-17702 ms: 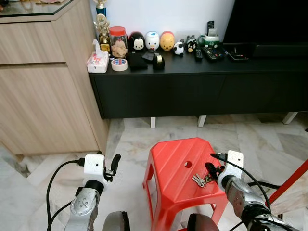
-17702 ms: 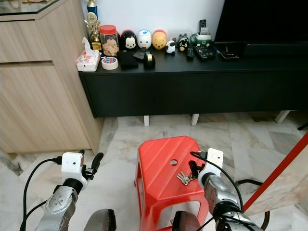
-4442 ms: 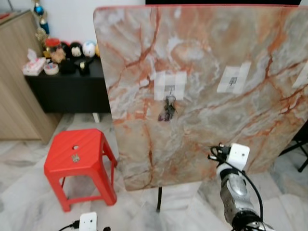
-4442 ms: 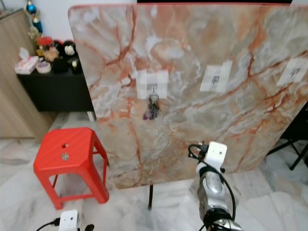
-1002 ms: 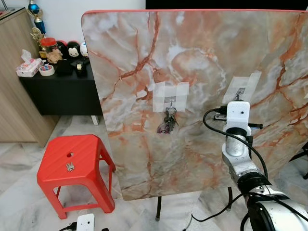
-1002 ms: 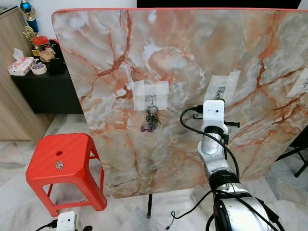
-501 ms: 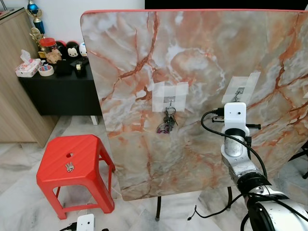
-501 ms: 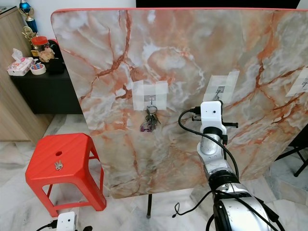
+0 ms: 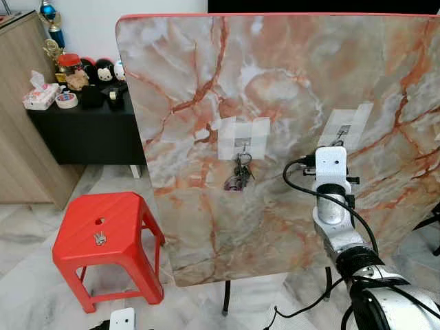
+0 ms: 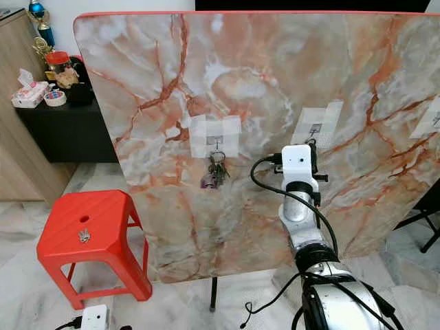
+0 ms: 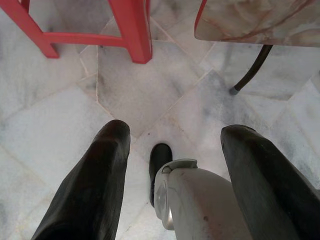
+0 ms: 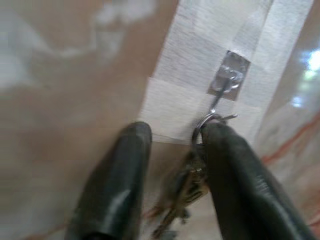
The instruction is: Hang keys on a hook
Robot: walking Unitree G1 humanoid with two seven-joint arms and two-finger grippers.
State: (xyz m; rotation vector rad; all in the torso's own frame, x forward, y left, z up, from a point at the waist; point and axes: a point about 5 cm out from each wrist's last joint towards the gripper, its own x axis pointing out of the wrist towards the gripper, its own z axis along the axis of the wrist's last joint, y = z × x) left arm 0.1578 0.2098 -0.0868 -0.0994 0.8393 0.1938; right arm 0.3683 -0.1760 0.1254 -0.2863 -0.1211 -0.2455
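Far left: a wooden cupboard (image 9: 27, 158), and next to it a low black bench (image 9: 89, 130) with a trophy (image 9: 49, 27), a jar (image 9: 69, 65), a tissue pack (image 9: 40, 98), a roll of tape (image 9: 67, 100) and some round toys (image 9: 103, 71) on top. In front, on the marble floor (image 9: 27, 275), a red stool (image 9: 117, 213) with a small set of keys (image 9: 100, 238) lying on its seat, near the hole. Down low by the stool's legs, the left pincer (image 11: 177, 132), hanging idle over the floor with its two black fingers wide apart and nothing between them. Next, a big marble board (image 9: 289, 69) standing upright with a red edge. Taped to it, near the middle, a first hook (image 9: 240, 143) with a dark bunch of keys (image 9: 238, 175) hanging from it. More to the right, the silver right arm (image 9: 335, 223) lifted up to the board, with the right pincer (image 12: 175, 135) at a second hook (image 12: 227, 75) held on by white tape (image 12: 175, 100). Fingers apart here too, not squeezing. Between them, the task keys (image 12: 187, 187), ring looped on the second hook, dangling below it and touching the inside of one finger (image 12: 235, 170). Blurry, so hard to tell one key from another. Far right on the board, one more patch of tape (image 10: 432, 118).
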